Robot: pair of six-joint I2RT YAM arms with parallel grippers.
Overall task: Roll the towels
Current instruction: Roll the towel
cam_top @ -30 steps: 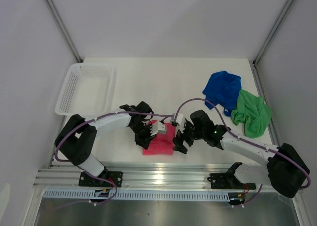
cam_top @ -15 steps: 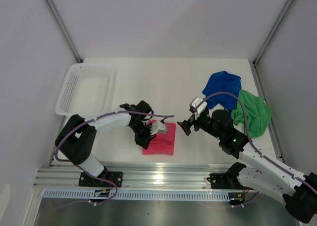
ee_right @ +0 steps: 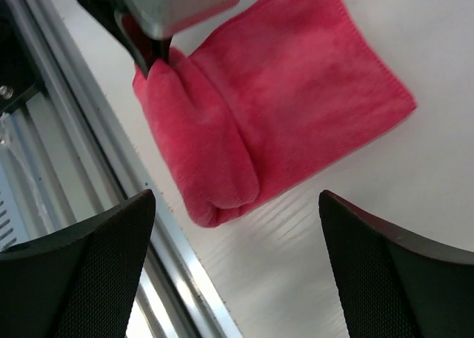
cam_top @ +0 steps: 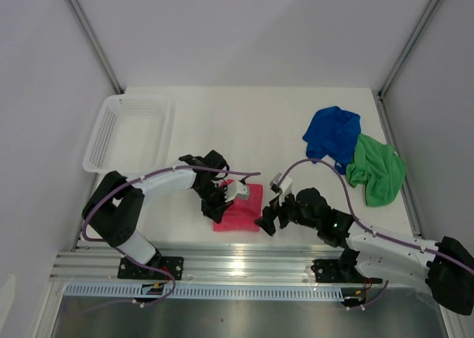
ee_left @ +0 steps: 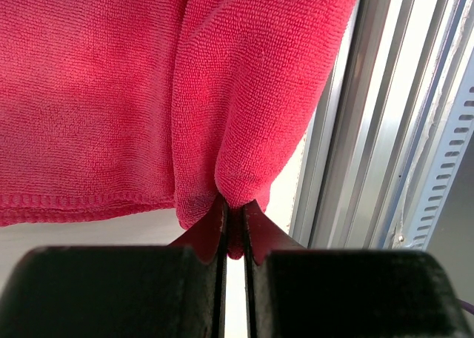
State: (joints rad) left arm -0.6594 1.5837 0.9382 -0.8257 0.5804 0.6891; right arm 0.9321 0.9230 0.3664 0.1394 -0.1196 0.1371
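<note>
The pink-red towel (cam_top: 243,208) lies partly rolled on the table near the front edge, its rolled part toward the rail. My left gripper (cam_top: 215,201) is shut on the roll's left end; the left wrist view shows the cloth (ee_left: 244,116) pinched between the pads. My right gripper (cam_top: 268,218) is open just right of the towel, and in the right wrist view the roll's right end (ee_right: 211,156) lies ahead of the spread fingers (ee_right: 96,264). The blue towel (cam_top: 332,133) and the green towel (cam_top: 378,169) lie crumpled at the back right, overlapping.
A white mesh basket (cam_top: 127,133) stands at the back left. The aluminium rail (cam_top: 244,264) runs along the table's front edge, close to the roll. White walls enclose the table.
My right gripper left the towel's right edge, lifted back toward the blue towel, then came down again to just right of the roll. The left gripper and towel stayed put.
</note>
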